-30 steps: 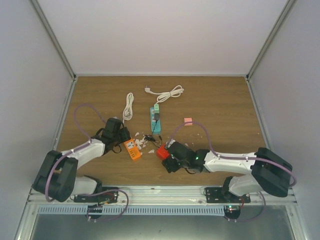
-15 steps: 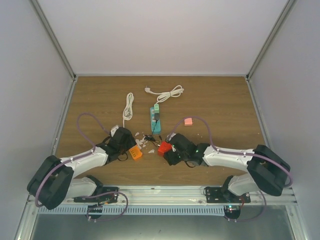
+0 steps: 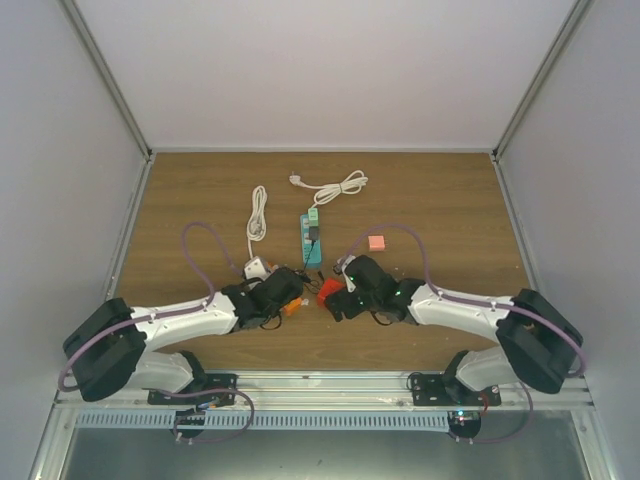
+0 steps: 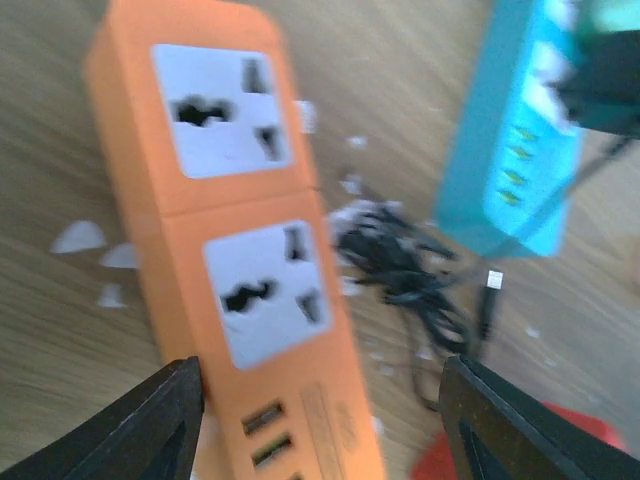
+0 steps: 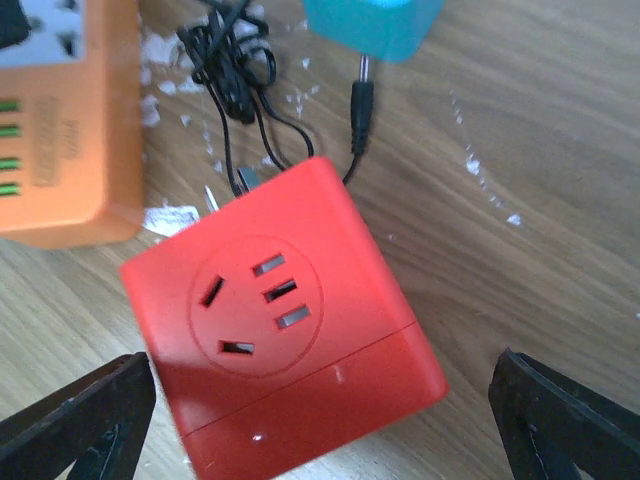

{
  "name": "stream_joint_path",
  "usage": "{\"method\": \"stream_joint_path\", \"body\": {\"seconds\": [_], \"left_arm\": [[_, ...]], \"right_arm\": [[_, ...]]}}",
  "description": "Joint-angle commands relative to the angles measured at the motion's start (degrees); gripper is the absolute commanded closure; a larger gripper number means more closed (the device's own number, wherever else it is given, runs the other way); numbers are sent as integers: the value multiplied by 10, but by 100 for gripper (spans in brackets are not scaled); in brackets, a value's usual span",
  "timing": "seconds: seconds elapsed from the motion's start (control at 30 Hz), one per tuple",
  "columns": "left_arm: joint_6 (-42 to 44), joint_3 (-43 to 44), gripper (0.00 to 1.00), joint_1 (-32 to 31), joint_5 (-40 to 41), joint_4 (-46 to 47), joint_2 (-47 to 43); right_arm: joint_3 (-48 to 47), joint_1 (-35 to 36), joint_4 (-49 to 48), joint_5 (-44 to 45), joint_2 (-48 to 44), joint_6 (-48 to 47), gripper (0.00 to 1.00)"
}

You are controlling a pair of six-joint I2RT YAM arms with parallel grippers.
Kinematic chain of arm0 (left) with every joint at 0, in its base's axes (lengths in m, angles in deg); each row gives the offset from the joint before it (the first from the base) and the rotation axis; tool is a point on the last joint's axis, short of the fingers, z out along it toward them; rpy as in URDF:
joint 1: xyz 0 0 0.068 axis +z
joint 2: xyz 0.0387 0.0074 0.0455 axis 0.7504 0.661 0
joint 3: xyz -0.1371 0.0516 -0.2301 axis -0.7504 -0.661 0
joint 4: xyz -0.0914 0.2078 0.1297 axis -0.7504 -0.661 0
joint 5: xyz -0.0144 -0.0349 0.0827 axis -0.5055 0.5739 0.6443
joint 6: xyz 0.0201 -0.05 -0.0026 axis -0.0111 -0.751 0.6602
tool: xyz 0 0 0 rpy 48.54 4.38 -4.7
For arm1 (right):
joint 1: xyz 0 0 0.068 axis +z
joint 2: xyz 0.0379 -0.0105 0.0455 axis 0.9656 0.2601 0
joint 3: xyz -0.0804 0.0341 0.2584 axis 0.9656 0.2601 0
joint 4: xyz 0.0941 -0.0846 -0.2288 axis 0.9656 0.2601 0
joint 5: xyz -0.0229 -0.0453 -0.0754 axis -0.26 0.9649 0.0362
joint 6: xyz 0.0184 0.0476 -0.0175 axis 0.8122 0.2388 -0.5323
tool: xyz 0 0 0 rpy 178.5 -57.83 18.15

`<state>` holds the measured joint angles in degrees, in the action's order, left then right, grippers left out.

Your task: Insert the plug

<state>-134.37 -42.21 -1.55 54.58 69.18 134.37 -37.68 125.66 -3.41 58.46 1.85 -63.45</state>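
Observation:
The plug [image 3: 314, 234] is a small black box sitting on the blue power strip [image 3: 312, 245], below a green adapter; the left wrist view shows the plug [image 4: 605, 92] at the upper right. Its thin black wire [image 4: 400, 272] lies tangled on the wood and ends in a barrel tip [image 5: 362, 100]. My left gripper [image 3: 288, 301] is open, straddling the near end of an orange power strip [image 4: 250, 250]. My right gripper [image 3: 336, 293] is open wide around a red socket cube [image 5: 280, 330], with wood showing at the cube's right side.
Two white coiled cords [image 3: 258, 213] [image 3: 335, 186] lie further back. A small pink block [image 3: 377, 242] sits right of the blue strip. White scraps [image 4: 90, 240] litter the wood around the orange strip. Grey walls enclose the table on three sides.
My left arm has swung right toward the centre, and the orange strip has slid with it. The right gripper has shifted slightly toward the far side with the red cube and opened its jaws.

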Motion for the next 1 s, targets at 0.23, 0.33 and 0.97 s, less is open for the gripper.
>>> {"method": "stream_joint_path", "body": {"seconds": [0.23,0.33,0.97], "left_arm": [[164,185,1,-39,27,-118,-16],[161,204,1,-41,-46,-119,-12],[-45,330,1,-148,-132,-219,108]], "right_arm": [[43,-7,123,101,-251,134,0],[49,-8,176,154,-311,187,0],[63,-9,227,222,-435,256,0]]}}
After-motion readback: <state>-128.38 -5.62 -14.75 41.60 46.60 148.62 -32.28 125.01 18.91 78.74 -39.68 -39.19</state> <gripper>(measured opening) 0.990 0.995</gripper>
